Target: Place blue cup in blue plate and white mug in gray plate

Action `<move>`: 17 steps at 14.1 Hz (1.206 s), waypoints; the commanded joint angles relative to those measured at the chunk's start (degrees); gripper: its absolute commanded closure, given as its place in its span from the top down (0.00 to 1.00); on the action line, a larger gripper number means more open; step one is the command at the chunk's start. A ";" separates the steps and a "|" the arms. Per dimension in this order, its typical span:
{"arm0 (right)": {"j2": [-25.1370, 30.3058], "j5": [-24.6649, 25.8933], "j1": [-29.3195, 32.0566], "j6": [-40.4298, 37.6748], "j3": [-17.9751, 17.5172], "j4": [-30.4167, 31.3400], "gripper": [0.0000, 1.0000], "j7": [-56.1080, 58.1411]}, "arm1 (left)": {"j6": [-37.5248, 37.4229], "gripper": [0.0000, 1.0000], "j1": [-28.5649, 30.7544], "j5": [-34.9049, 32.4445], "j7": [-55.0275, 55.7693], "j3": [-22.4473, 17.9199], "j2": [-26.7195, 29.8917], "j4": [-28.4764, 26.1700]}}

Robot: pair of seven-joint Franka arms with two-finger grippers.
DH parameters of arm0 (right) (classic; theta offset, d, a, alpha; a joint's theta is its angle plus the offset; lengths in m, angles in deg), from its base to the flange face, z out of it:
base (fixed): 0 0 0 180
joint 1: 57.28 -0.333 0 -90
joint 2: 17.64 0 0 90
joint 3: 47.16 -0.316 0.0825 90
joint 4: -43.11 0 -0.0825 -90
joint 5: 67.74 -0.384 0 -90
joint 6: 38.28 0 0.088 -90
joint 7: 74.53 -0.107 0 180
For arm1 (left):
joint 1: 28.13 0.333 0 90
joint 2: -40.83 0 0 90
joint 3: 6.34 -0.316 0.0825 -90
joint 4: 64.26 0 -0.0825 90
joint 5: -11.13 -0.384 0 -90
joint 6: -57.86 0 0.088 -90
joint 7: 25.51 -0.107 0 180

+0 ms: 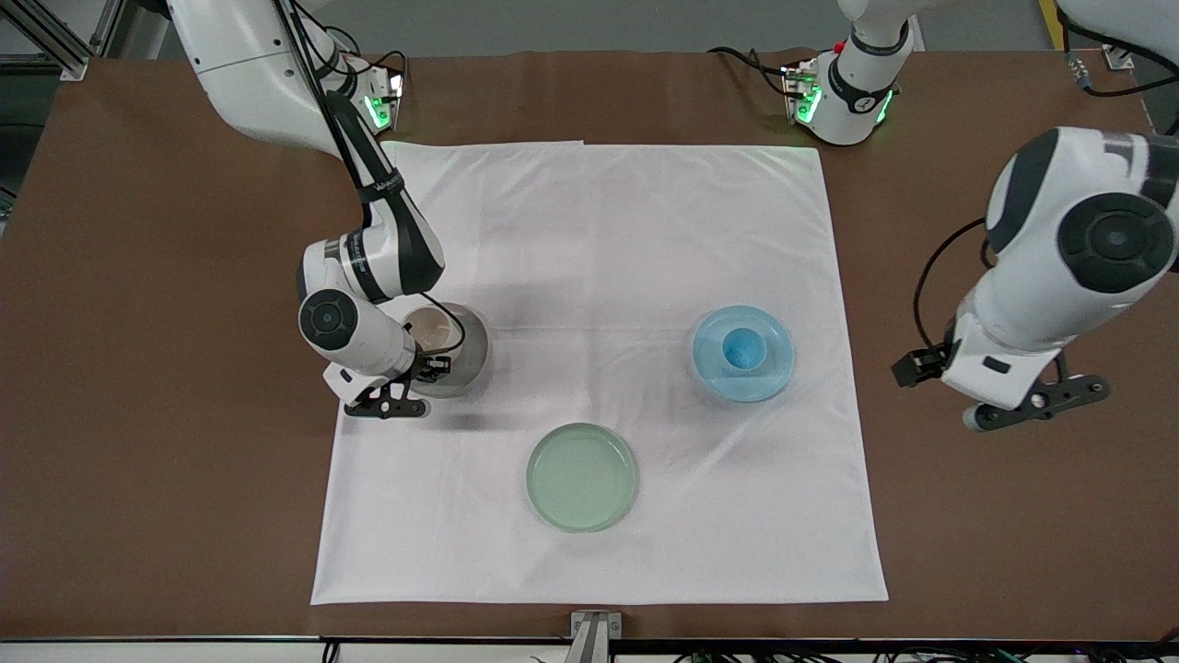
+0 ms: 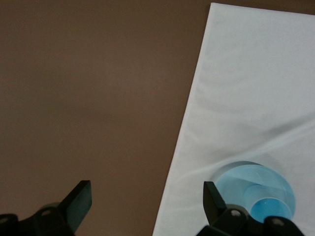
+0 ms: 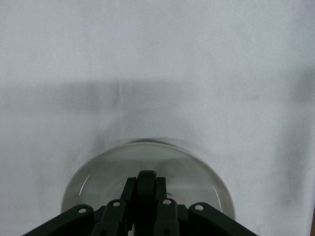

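The white mug (image 1: 433, 333) is over the gray plate (image 1: 468, 361), held upright by its black handle (image 3: 146, 184). My right gripper (image 1: 431, 366) is shut on that handle; I cannot tell whether the mug touches the plate. The gray plate also shows under the fingers in the right wrist view (image 3: 98, 177). The blue cup (image 1: 744, 348) stands upright in the blue plate (image 1: 711, 370). My left gripper (image 1: 1036, 405) is open and empty over the brown table beside the cloth's edge, at the left arm's end. Its wrist view shows the blue plate (image 2: 241, 176) and the blue cup (image 2: 269, 209).
A pale green plate (image 1: 581, 476) lies on the white cloth (image 1: 599, 230), nearer the front camera than the other two plates. The cloth covers the middle of the brown table (image 1: 166, 368).
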 commanded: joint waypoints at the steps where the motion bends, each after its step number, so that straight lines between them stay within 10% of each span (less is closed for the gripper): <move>1: 0.38 -1.04 -0.67 0.02 0.45 0.29 0.83 -0.35 | -0.89 1.00 5.05 1.65 -5.29 0.73 4.43 -0.27; 2: 1.08 -0.95 -0.32 -0.24 0.45 0.29 1.00 -0.18 | -0.98 1.00 6.29 3.58 -7.13 0.65 6.19 -0.27; 9: 22.85 2.02 3.63 -29.21 7.20 1.25 1.00 1.66 | -8.00 1.00 11.93 16.32 -22.25 -0.75 16.13 -0.44; 12: 32.26 7.38 8.02 -31.89 7.39 6.51 1.00 5.17 | -10.03 1.00 -1.91 21.94 -23.76 -16.61 21.83 -4.55; 17: 35.72 8.19 15.67 -31.80 7.48 8.38 1.00 15.37 | -10.04 1.00 -14.25 23.64 -23.14 -27.20 28.52 -11.59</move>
